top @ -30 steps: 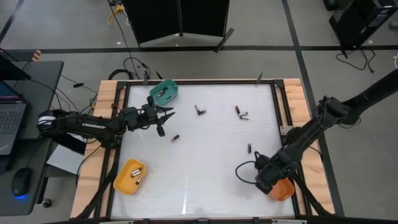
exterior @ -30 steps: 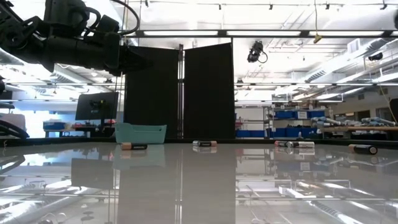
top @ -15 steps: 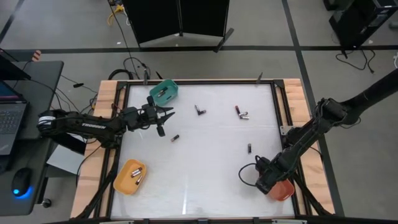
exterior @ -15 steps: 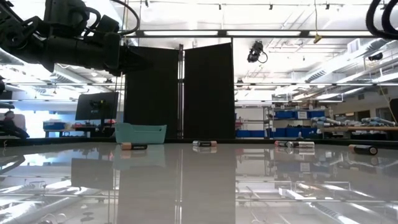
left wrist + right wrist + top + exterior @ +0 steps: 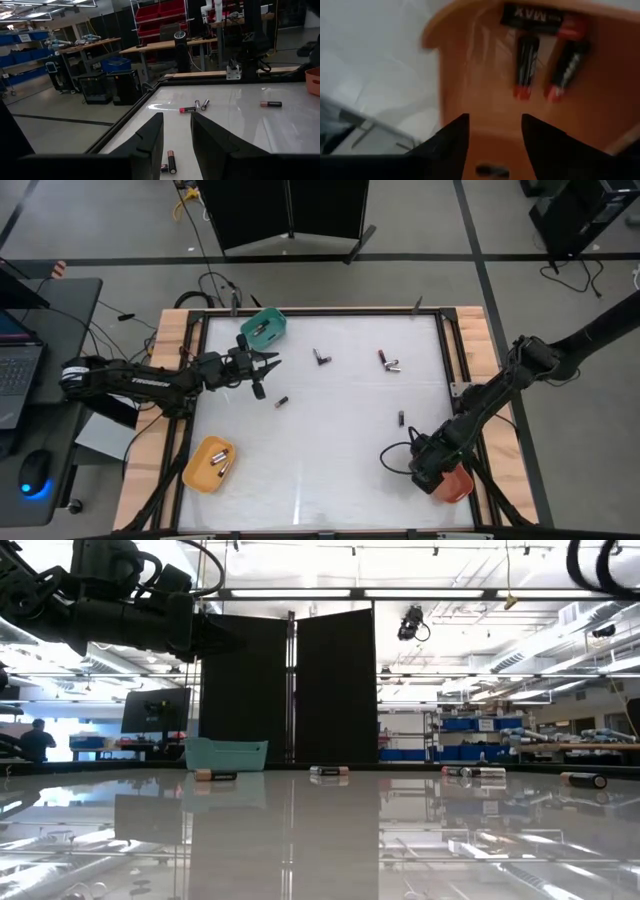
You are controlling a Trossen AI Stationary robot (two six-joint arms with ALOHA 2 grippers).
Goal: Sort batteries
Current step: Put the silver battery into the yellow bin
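The right gripper (image 5: 492, 137) is positioned over the red bin (image 5: 455, 485) at the table's near right corner, fingers spread with nothing between them. Three batteries (image 5: 527, 67) are seen lying inside that bin.

The left gripper (image 5: 268, 373) is held above the table (image 5: 330, 470) near the green bin (image 5: 265, 328), fingers parted and empty. A loose battery (image 5: 282, 401) lies just beside it on the table.

Further batteries are scattered on the surface: two (image 5: 320, 358) at the far centre, three to the far right, one (image 5: 401, 418) at mid right. Cells are also noted in the green bin and the orange bin (image 5: 207, 464).
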